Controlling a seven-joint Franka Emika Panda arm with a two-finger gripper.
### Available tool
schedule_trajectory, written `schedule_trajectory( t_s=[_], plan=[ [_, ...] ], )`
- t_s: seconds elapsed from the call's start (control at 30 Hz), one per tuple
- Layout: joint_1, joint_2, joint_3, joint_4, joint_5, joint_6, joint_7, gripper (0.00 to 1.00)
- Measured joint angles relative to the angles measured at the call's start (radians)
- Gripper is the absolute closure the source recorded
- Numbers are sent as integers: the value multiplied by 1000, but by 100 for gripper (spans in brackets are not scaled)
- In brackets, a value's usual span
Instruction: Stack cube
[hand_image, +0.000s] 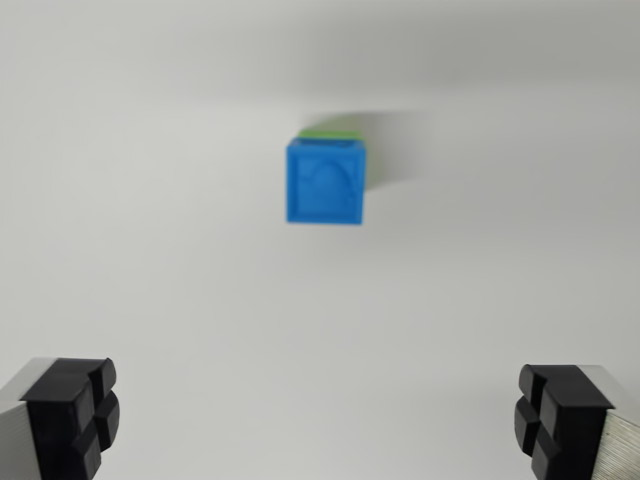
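Blue is the colour that jumps out first: a blue cube (325, 183) sits a little above the middle of the wrist view, on a plain white table (150, 250). It rests on top of a green cube (334, 132). Only a thin green strip peeks out along the blue cube's top edge and down its side toward the wrist view's right, so most of the green one is hidden.

No words or brand names can be read anywhere. The blue cube has a raised shape on the face we see, something like an arch or a hump inside a square frame. The picture is blurry, so I cannot tell if it is a letter or just a pattern.

A soft grey shadow spreads from the cubes toward the wrist view's right.

The claw (320, 420) is spread wide and holds nothing. One black finger pad (75, 410) shows in the bottom corner at the wrist view's left, and the other black pad (555, 410) in the bottom corner at the wrist view's right. Both are cut off by the edges of the picture, with a bit of grey metal beside each. The cubes are well apart from the pads, far up the picture, roughly in line with the gap between them.
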Motion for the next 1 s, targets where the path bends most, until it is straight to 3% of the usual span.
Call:
schedule_trajectory(
  t_s=[1.0],
  plan=[
    [0,-3,0,17,0,-20,0,0]
  ],
)
